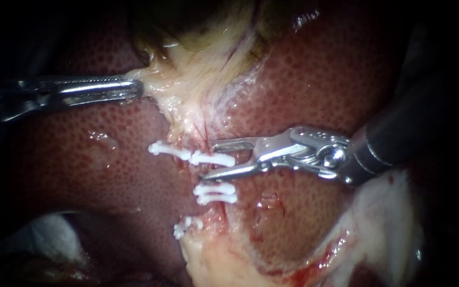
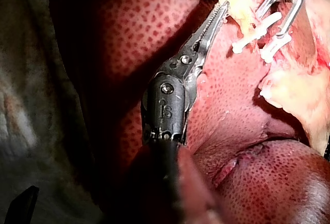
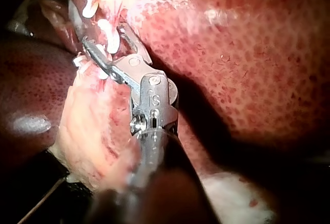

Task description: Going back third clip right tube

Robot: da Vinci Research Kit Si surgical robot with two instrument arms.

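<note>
Top clip (image 1: 213,158) looks seated. Right instrument (image 1: 208,160) jaws spread, straddling it, not yet backed off. Left instrument (image 1: 134,89) pinches pale tissue (image 1: 187,90) taut.

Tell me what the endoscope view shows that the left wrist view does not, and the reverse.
Only the endoscope: the right instrument's wrist and dark shaft, and a white cloth at the lower left.
Only the left wrist: the teeth along the left instrument's jaw, and its black shaft.
Both: the liver, the left jaws shut on pale tissue, the white clips, and the right jaws open around one clip.
</note>
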